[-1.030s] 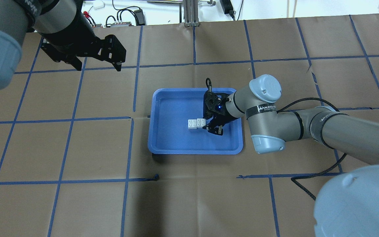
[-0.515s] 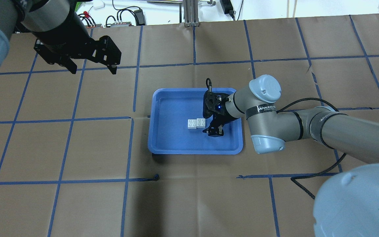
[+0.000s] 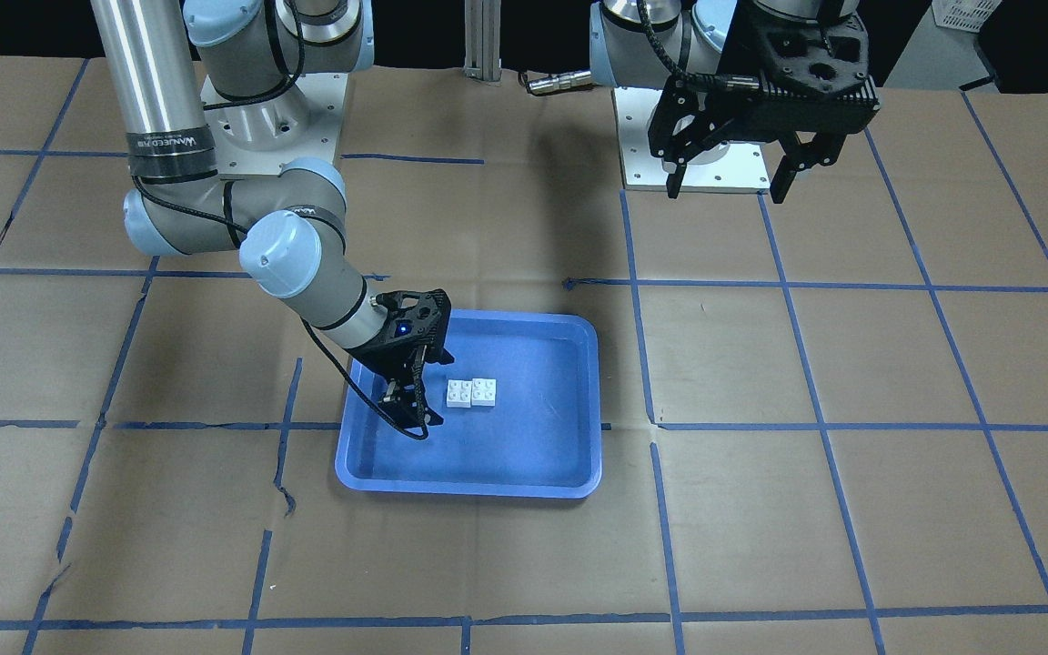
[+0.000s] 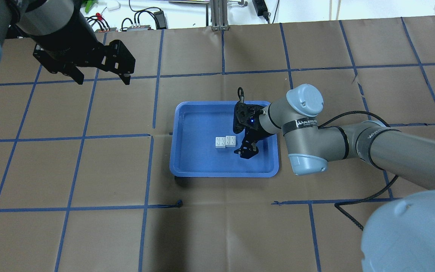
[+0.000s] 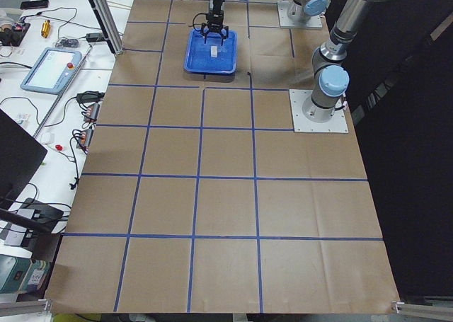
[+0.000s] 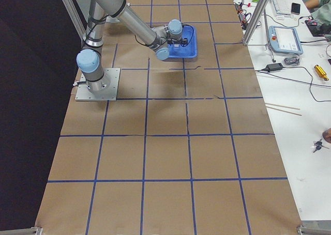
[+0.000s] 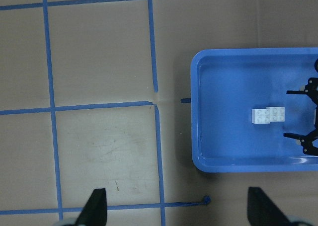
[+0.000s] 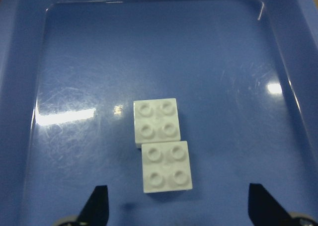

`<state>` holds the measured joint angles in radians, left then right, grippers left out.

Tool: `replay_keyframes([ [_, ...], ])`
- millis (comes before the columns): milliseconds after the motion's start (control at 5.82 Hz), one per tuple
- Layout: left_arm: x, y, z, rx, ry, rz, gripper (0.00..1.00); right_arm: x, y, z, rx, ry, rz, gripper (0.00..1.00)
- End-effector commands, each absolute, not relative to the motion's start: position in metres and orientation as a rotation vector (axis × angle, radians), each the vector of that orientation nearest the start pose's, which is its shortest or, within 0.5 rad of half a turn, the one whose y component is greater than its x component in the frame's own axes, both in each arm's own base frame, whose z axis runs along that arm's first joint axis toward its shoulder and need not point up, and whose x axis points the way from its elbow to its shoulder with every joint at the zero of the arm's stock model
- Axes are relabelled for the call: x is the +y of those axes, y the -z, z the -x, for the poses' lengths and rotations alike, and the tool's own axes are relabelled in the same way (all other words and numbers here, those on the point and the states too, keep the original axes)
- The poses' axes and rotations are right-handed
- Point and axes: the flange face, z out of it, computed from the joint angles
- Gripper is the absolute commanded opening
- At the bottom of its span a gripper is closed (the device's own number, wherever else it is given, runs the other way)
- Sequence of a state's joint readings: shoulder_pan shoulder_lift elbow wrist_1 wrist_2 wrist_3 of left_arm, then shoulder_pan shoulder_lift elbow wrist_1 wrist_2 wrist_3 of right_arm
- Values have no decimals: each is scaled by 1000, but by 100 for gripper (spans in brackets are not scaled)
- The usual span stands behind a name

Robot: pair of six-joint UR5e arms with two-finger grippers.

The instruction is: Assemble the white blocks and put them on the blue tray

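Two white blocks (image 4: 225, 142) lie studs up and touching, slightly offset, on the floor of the blue tray (image 4: 195, 158). They also show in the front view (image 3: 472, 392), the right wrist view (image 8: 161, 144) and the left wrist view (image 7: 268, 115). My right gripper (image 4: 241, 142) is open and empty, low in the tray just right of the blocks; in the front view it (image 3: 424, 389) is on their left. My left gripper (image 4: 102, 79) is open and empty, high above the table's far left, well away from the tray (image 3: 533, 455).
Brown paper with a blue tape grid (image 4: 153, 105) covers the table. Cables and power units (image 4: 142, 22) lie beyond the far edge. The arms' base plates (image 3: 697, 146) sit at the robot's side. A bench with a tablet (image 6: 284, 38) runs along one side of the table.
My left gripper has moved further left, away from the tray. My right gripper's near finger has shifted slightly away from the blocks. The blocks have not moved.
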<state>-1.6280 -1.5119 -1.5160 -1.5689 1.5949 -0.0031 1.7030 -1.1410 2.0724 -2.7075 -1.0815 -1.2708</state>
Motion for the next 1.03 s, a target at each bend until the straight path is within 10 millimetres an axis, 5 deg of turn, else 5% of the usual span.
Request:
replay_keyframes([
  [0,-466,-544,156,3114,178,-77,99,-504,-186,-246,2091,646,1843,100],
  [515,-467,-543,156,3117,176,-77,99,-522,-261,-224,2361,548,1647,100],
  [859,-467,-542,157,3116,171,-82,99,-539,-315,-168,2709,280,1283,100],
])
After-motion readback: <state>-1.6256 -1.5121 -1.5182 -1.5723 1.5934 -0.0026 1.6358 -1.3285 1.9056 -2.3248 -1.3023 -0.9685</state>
